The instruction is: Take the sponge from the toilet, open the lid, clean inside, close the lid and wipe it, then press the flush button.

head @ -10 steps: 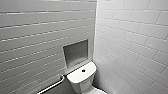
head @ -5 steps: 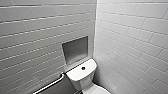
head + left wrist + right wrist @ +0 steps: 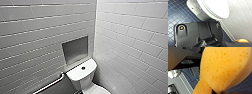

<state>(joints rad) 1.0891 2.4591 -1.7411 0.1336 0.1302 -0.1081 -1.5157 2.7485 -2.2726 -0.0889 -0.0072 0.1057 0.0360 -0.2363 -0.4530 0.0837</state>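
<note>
The orange sponge (image 3: 223, 68) looms large and close in the right wrist view, pinched narrow at one end where my right gripper (image 3: 213, 91) is shut on it. An orange edge of the sponge (image 3: 241, 40) also shows in the left wrist view. The white toilet (image 3: 81, 75) stands in the corner, with the dark round flush button (image 3: 83, 67) in the middle of its tank top. In the left wrist view the toilet (image 3: 215, 7) has its lid down over the bowl, and my left gripper (image 3: 209, 42) hangs open and apart from it, holding nothing.
White tiled walls (image 3: 130, 42) meet in a corner behind the toilet. A grey recessed niche (image 3: 75, 49) sits in the wall above the tank, and a white grab bar (image 3: 50, 85) runs beside it. The floor (image 3: 175, 15) is dark blue tile.
The head view has shifted slightly. Nothing in the scene has visibly moved.
</note>
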